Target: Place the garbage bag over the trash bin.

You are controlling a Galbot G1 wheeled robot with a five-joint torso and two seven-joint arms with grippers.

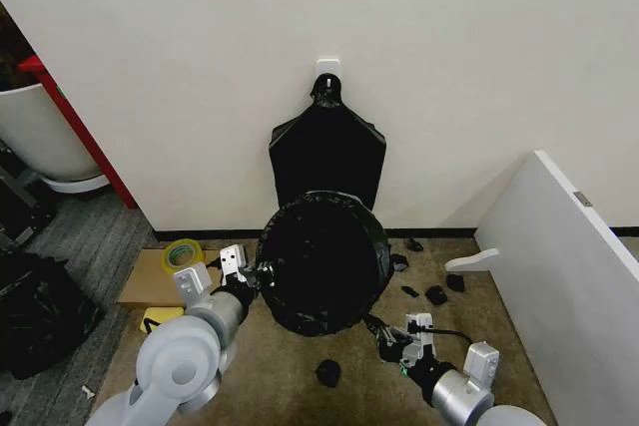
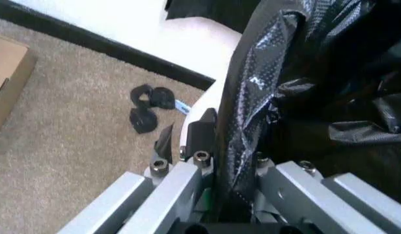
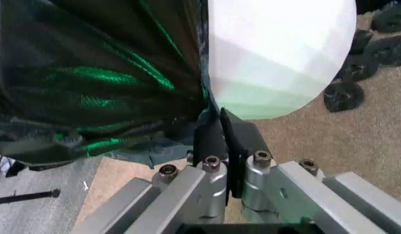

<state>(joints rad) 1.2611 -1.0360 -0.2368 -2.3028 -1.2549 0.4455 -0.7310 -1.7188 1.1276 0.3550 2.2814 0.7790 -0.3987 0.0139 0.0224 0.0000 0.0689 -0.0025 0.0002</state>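
Left gripper [image 1: 246, 273] is at the left side of the trash bin [image 3: 278, 63], and its fingers are pinched tight on the edge of the garbage bag [image 1: 324, 261]. In the left wrist view a strip of shiny black plastic runs down between the two fingers. Right gripper [image 1: 391, 342] is low at the bin's right front side. Its fingers [image 3: 217, 134] are pressed together, right by the bag's edge and the bin's white wall, but I cannot tell if plastic is caught between them.

The bag lies over the bin's mouth, by the wall, and covers its top.

I think the bag is very light, soft and floppy. It is thin and slick, so it could slip out or tear if pulled hard. The best place to hold it is the loose edge, with a good fold of plastic.
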